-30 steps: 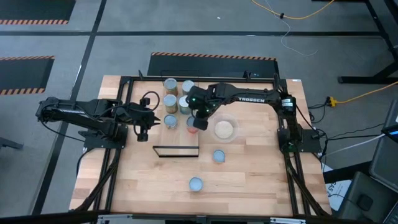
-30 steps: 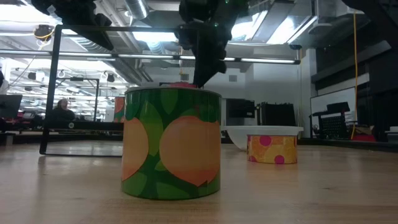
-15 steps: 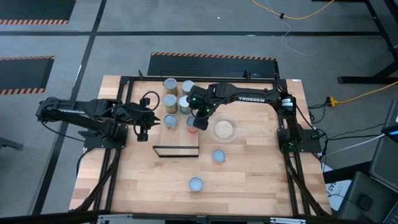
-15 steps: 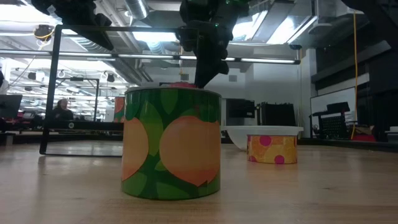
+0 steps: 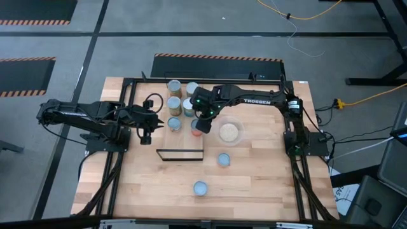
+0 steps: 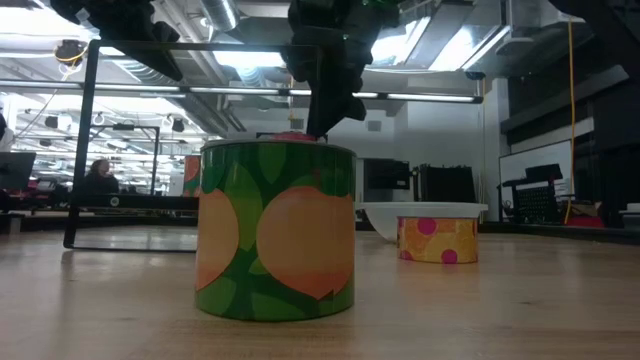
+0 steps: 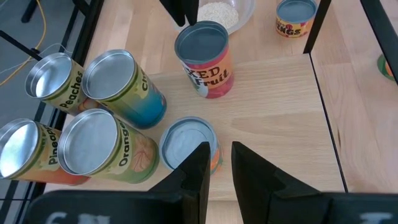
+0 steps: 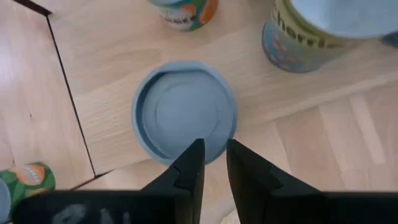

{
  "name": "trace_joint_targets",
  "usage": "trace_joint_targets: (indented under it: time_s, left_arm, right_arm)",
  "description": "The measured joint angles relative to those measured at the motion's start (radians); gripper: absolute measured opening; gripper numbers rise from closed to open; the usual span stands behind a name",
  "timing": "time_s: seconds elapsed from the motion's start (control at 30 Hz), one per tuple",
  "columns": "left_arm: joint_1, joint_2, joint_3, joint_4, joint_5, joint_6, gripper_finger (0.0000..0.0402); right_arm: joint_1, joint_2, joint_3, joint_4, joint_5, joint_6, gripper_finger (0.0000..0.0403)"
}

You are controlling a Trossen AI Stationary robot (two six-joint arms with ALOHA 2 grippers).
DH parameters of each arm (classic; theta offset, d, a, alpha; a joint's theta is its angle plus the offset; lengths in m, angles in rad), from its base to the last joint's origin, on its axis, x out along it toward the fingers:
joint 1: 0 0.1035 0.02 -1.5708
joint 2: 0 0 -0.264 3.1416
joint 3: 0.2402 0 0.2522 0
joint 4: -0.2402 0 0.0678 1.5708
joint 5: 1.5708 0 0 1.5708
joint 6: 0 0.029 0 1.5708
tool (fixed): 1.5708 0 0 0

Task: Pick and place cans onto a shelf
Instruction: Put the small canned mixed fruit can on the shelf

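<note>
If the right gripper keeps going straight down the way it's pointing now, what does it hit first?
Most likely the blue lid of the red fruit can on the shelf. The right gripper hangs above that lid's near edge with its jaws almost together. How far above it is hard to judge.

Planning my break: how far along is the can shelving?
Done: six cylindrical tins stand on the long light-wood shelf. In hand: the right gripper hangs over the red-labelled, blue-topped tin there; the left gripper waits beside the shelf. Left: two blue-topped tins on the butcher-block tabletop.
</note>
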Motion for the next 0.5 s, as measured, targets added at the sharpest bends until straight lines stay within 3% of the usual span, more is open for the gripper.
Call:
trace_joint_targets:
  time_s: [0.5]
  left_arm:
    - [0.0, 0.0, 0.0, 0.0, 0.0, 0.0, 0.0058]
  right_arm:
    - [0.0, 0.016, -0.006, 0.023, 0.001, -0.001, 0.0072]
